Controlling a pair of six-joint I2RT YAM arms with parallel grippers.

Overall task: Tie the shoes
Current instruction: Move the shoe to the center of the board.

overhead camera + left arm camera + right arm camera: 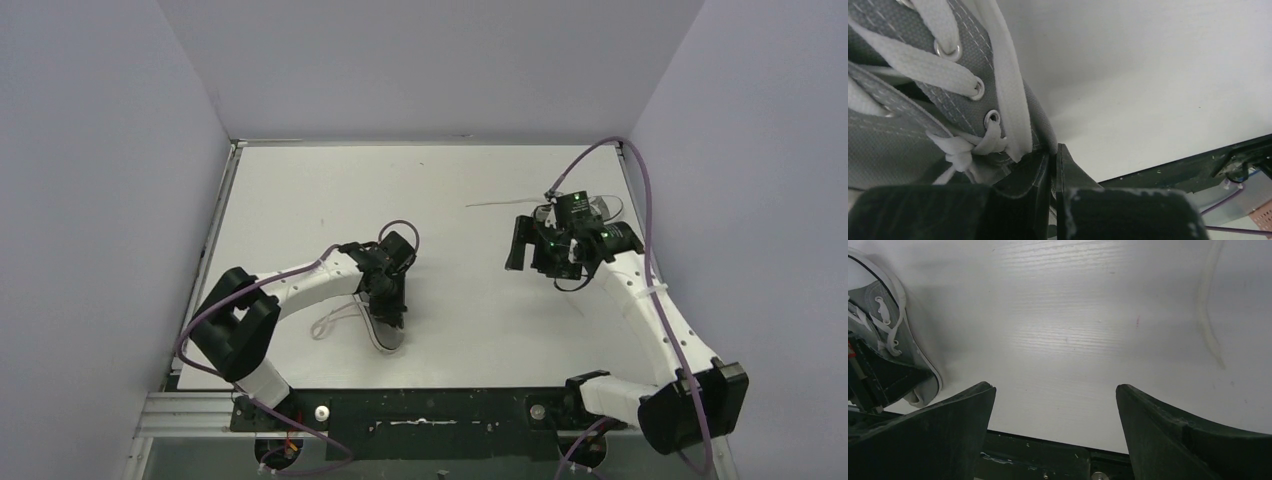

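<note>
**Pinching at the lacing of a grey sneaker, left arm down, right arm held off**

A white worktop [300, 200] is seen from above, with two robot arms bolted at its near edge. One grey canvas sneaker [386, 340] with a white sole edge lies on the near left part of the worktop. Its long axis runs roughly from far to near, with a rounded end toward the near edge. Whether that end is toe or heel cannot be told.

The left tool [1053, 162] sits directly over the sneaker, pressed against the eyelet row. Its two fingers are together. A flat white lace [1008, 90] runs down the edge of the lacing to just beside them, near a bunched tangle at the last eyelet. Whether any lace is nipped between the fingers cannot be seen.

The right tool [1055, 387] has its fingers spread wide with nothing between them. It hangs above bare worktop, well apart from the sneaker, which lies off to its left. The left arm is plainly the nearer one.

A second loose strand [1209, 315] lies on the worktop on the right side. A second sneaker can be partly made out at the far right, mostly hidden by the right arm.

No bow shows on the sneaker, so the tying looks to be at an early stage.
</note>
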